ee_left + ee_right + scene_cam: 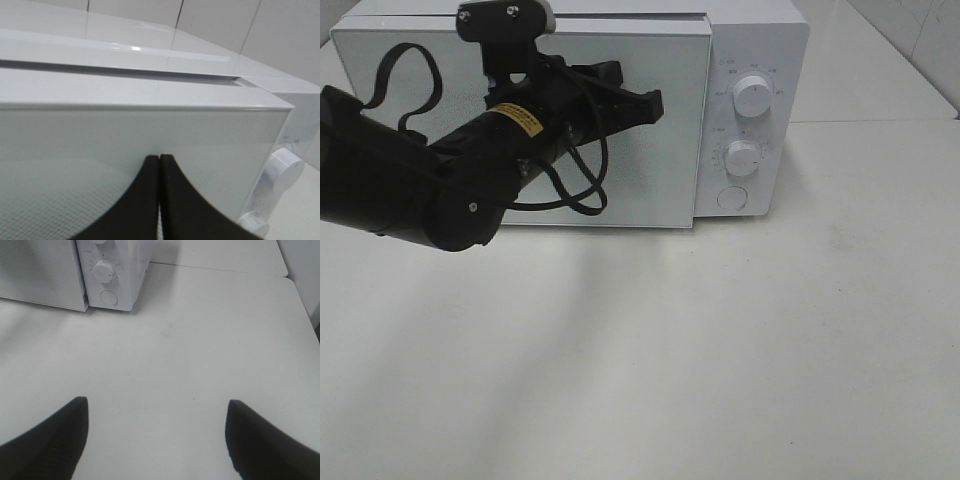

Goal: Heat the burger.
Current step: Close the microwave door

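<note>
The left tool (159,156) is pinched shut, empty, at the microwave (650,170) door. The right tool (156,401) gapes wide over the table (200,340)

I'm looking down at a plain white table (720,350) that's catching soft, even light, butting up against a second table (865,85), with white wall tiles (220,20) sitting behind.

The left arm (410,190) is a thick matte-black tube with small silver screws, a yellow label (515,118) near its wrist and looping black cables (588,195). A grey-topped black bracket (505,22) crowns it. The left gripper (159,159) and right gripper (157,402) have black, curved, tapering fingers.
</note>
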Available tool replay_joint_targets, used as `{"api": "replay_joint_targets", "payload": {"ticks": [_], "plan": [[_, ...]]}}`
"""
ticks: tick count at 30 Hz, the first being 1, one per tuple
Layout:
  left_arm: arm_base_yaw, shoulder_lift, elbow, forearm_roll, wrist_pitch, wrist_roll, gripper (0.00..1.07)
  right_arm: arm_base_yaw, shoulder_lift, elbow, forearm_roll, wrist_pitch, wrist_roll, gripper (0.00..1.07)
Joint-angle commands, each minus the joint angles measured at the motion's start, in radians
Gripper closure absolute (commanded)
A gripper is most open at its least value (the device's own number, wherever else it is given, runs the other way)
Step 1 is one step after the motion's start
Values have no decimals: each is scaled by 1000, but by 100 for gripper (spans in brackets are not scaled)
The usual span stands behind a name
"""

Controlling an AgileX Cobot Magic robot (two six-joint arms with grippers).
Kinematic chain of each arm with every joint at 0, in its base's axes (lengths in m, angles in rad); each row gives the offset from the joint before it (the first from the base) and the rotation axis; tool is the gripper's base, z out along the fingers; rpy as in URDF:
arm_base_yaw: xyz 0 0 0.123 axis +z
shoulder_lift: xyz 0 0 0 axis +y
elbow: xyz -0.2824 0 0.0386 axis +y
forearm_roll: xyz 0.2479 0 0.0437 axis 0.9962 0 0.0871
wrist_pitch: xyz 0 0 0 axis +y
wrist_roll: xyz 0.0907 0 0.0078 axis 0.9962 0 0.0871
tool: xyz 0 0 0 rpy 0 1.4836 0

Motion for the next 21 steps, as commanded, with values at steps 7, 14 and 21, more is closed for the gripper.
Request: {"api": "replay_joint_targets", "payload": {"ticks": [7, 14, 21], "plan": [[8, 73, -143, -134, 33, 99, 107, -6, -27, 3, -1, -15, -2, 33], [16, 78, -185, -141, 107, 106, 107, -6, -27, 3, -1, -15, -2, 33], [-30, 13, -127, -113, 198, 140, 107, -6, -27, 3, -1, -15, -2, 33]]}}
